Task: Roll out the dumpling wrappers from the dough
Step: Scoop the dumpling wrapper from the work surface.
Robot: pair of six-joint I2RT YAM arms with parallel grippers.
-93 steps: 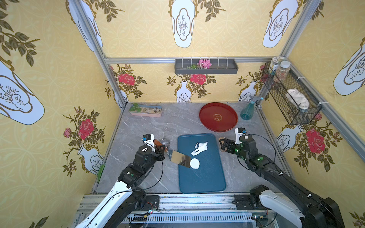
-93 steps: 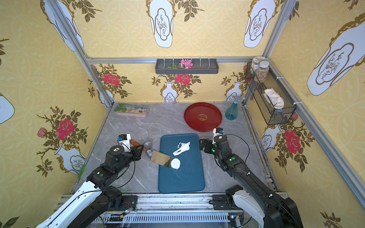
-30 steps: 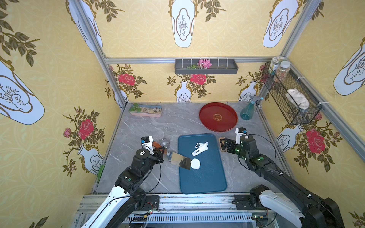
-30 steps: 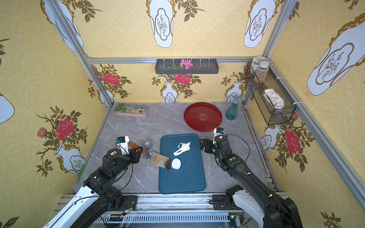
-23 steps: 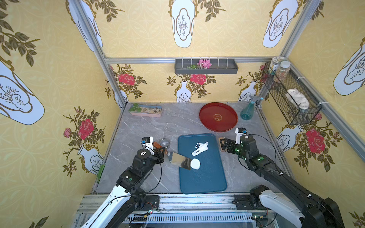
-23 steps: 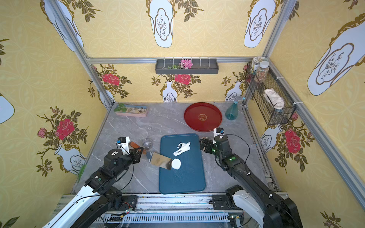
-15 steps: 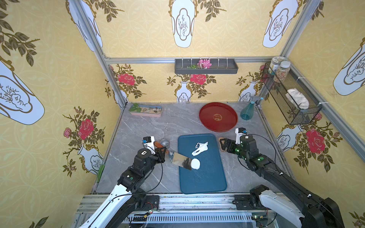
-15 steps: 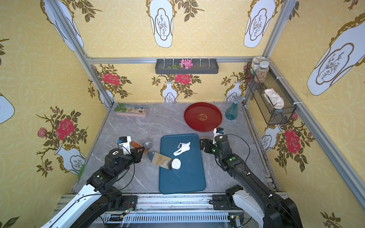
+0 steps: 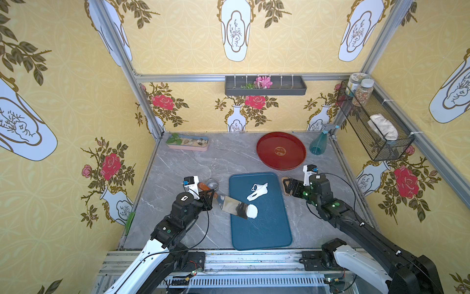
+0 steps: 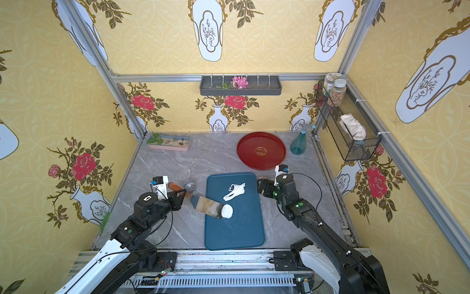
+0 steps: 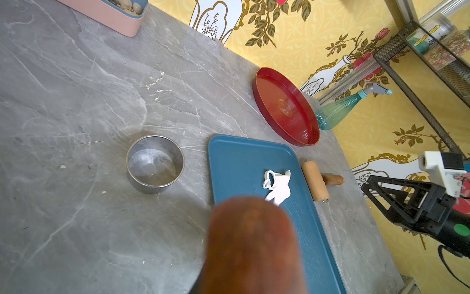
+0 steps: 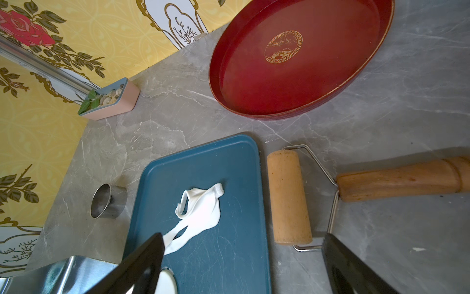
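Yellow wallpaper (image 9: 178,45) printed with white vases, red roses and dark leafy sprigs covers the three walls of the booth in both top views. Aluminium frame posts (image 9: 122,58) run up the back corners, and a horizontal rail (image 9: 178,77) crosses the back wall. Just below that rail hangs a dark grey wall shelf (image 9: 265,91) holding a pink flower (image 9: 263,82). A black wire basket (image 9: 391,150) is fixed to the right side wall, with two lidded jars (image 9: 362,93) at its far end and a pale crumpled cloth (image 9: 382,126) in the middle. The surface (image 9: 203,163) is grey marble with white veins, evenly lit, with only soft shadows
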